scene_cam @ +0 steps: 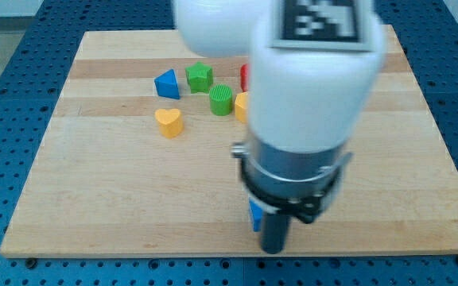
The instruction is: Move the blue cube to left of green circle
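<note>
One black-and-white square tag (325, 17) sits on top of the arm; no words can be read. My tip (273, 249) is near the surface's (118, 199) near edge. The blue cube (255, 214) peeks out just left of it, mostly hidden. The green circle (221, 100) is far away, by a blue triangle (166, 84), green star (199, 77) and yellow heart (168, 121). Red (245, 77) and yellow (242, 105) blocks hide behind the arm.

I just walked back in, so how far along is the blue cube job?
Nothing looks done yet. The blue cube shows only as a sliver near the view's bottom, mostly hidden behind my arm and far from the green circle. In hand: my tip sits right beside the cube, just to the view's right. Left: pushing the cube up the board to the circle's left, near the yellow heart.
</note>
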Controlling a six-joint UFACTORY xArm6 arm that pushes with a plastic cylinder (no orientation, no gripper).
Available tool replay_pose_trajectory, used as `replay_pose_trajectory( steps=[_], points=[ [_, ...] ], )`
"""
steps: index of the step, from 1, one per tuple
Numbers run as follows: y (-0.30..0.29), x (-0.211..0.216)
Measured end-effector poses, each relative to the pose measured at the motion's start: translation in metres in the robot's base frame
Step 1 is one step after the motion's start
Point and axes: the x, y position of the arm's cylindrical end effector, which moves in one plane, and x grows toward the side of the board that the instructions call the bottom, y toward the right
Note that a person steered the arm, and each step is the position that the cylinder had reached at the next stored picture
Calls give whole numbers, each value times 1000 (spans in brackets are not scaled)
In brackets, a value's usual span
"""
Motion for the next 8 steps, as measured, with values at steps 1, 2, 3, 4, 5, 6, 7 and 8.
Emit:
replay_pose_trajectory(
  steps=[1,2,3,4,5,6,7,8],
  points=[
    [-11,-3],
    [39,-7],
    [61,-18],
    [17,-43],
    [-25,-57],
    [-51,-67],
    [-67,-79],
    [-68,-93]
  ],
)
